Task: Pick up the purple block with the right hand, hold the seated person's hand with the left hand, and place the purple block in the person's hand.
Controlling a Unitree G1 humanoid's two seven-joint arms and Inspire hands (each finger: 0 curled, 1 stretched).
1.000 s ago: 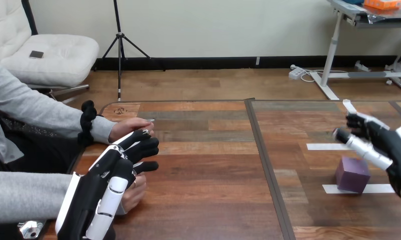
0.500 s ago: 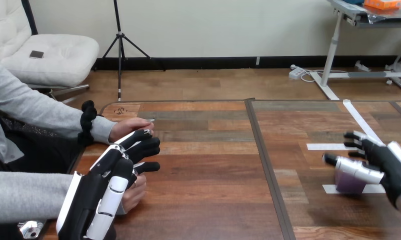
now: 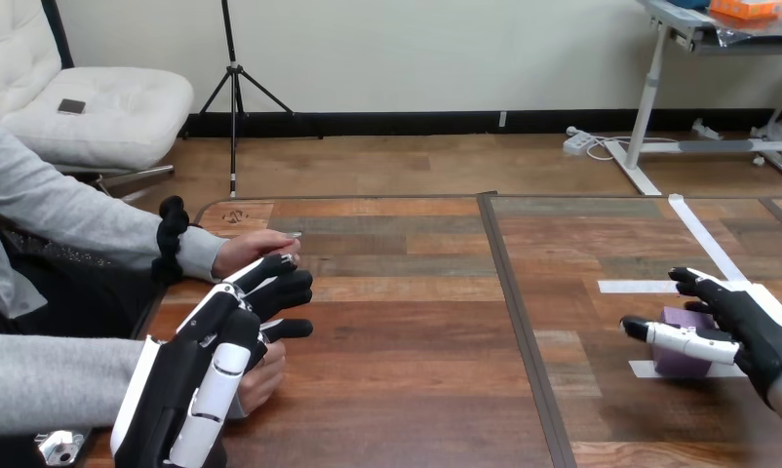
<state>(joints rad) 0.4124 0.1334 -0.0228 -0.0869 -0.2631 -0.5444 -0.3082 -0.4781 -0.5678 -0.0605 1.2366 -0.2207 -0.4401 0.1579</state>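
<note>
Right hand (image 3: 758, 341) straddles the purple block (image 3: 675, 365) on the tabletop (image 3: 416, 390), block between thumb and open fingers (image 3: 704, 288), not yet gripped; left hand (image 3: 212, 375), fingers loose, hangs well apart.

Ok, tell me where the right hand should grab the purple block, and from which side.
Grip the purple block by its near and far upright faces, coming in from above on its right. It is a flat-sided cube sitting square on the table, so those two faces give parallel surfaces. The right hand is on that side, thumb across the near face, fingers over the far edge, likely not yet closed.
</note>
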